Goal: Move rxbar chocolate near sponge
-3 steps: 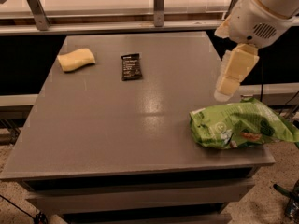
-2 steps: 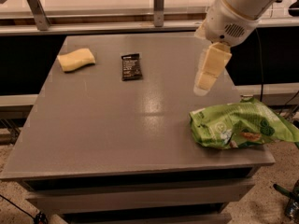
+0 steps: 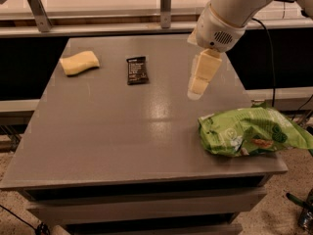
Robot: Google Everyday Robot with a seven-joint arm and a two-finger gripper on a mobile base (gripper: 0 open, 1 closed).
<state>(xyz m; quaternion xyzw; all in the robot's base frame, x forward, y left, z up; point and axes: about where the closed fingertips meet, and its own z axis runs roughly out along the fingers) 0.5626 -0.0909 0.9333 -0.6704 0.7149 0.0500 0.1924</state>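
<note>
The rxbar chocolate (image 3: 137, 70), a small flat black wrapper with white print, lies on the grey table (image 3: 112, 141) in its far-middle part. The sponge (image 3: 79, 63), a pale yellow soft block, lies to the bar's left near the far left corner, a short gap away. My gripper (image 3: 196, 88) with cream-coloured fingers hangs from the white arm above the table's right-middle, to the right of the bar and above table level. It holds nothing.
A large green snack bag (image 3: 252, 137) lies at the table's right edge, partly overhanging it. A rail with metal posts (image 3: 166, 6) runs behind the table. Cables hang at the right. Floor shows below the front edge.
My arm and gripper have moved left, from over the table's right edge toward its middle, closer to the bar. The bar, sponge and bag have not moved.
</note>
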